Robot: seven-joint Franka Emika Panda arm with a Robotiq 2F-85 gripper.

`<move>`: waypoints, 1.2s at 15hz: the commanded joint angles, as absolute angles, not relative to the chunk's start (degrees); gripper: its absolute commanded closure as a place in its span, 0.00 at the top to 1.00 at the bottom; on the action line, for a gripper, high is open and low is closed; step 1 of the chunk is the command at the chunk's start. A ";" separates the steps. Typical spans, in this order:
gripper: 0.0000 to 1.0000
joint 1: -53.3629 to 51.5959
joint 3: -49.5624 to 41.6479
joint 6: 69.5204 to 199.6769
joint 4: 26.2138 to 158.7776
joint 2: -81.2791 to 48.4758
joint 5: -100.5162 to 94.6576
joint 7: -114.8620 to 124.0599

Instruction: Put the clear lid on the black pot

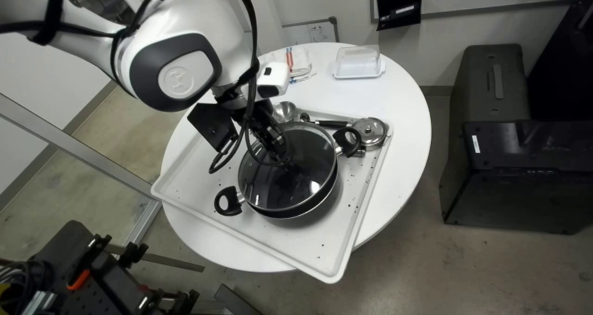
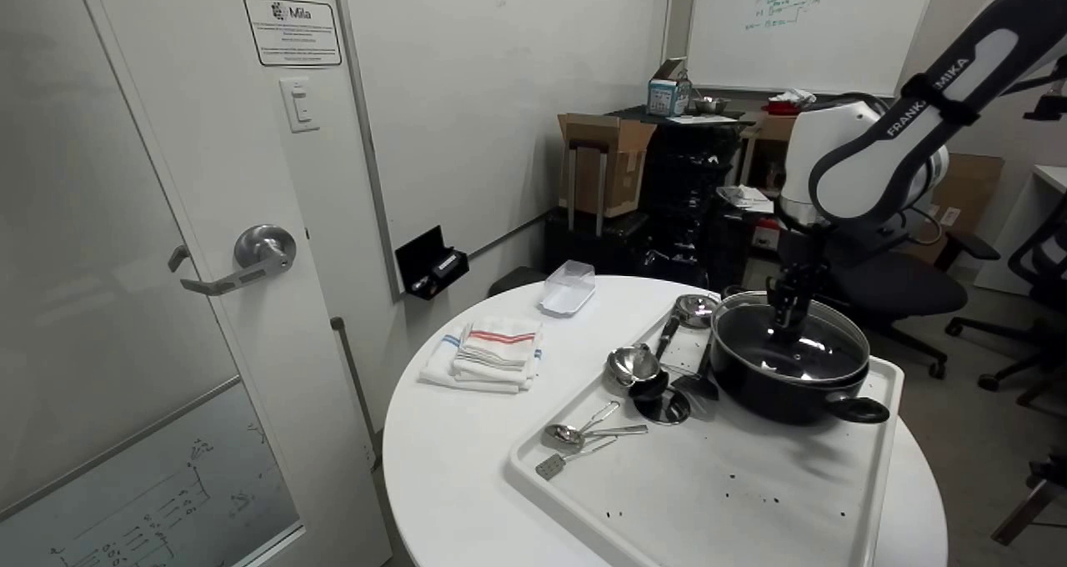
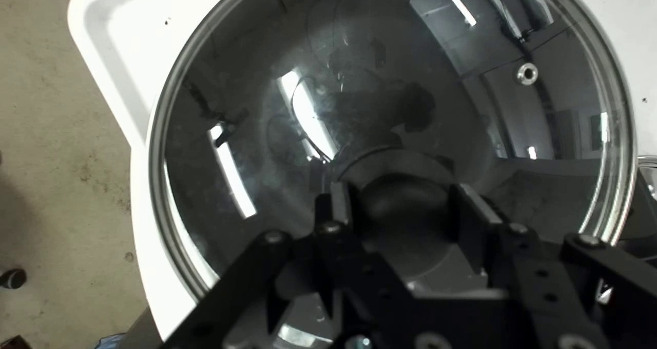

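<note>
The clear lid (image 1: 305, 143) lies over the mouth of the black pot (image 1: 301, 209), roughly level. It also shows over the pot (image 2: 771, 396) in an exterior view (image 2: 821, 352). I cannot tell whether its rim rests fully on the pot all round. My gripper (image 1: 283, 160) points down at the lid's centre, as it also does in an exterior view (image 2: 788, 313). In the wrist view the gripper (image 3: 405, 200) has the dark knob (image 3: 405, 226) between its fingers, which look shut on it. The lid's glass (image 3: 369, 82) fills most of that view.
The pot stands on a white tray (image 1: 199, 180) on a round white table (image 1: 410, 120). Beside it lie a ladle (image 2: 632, 365), small utensils (image 2: 575, 438) and a small metal lidded vessel (image 1: 370, 132). Folded towels (image 2: 496, 354) and a plastic container (image 2: 568, 288) stand beyond the tray.
</note>
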State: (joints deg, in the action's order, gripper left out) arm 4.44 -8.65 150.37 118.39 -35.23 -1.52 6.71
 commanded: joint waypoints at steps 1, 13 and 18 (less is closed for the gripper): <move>0.26 4.35 -8.96 148.49 117.02 -35.35 -1.41 7.34; 0.26 4.52 -9.77 148.06 117.14 -35.77 -1.76 7.27; 0.26 5.61 -9.37 146.37 115.70 -36.70 -0.97 6.60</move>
State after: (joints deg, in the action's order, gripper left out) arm 4.64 -9.48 149.34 118.02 -35.94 -1.52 6.71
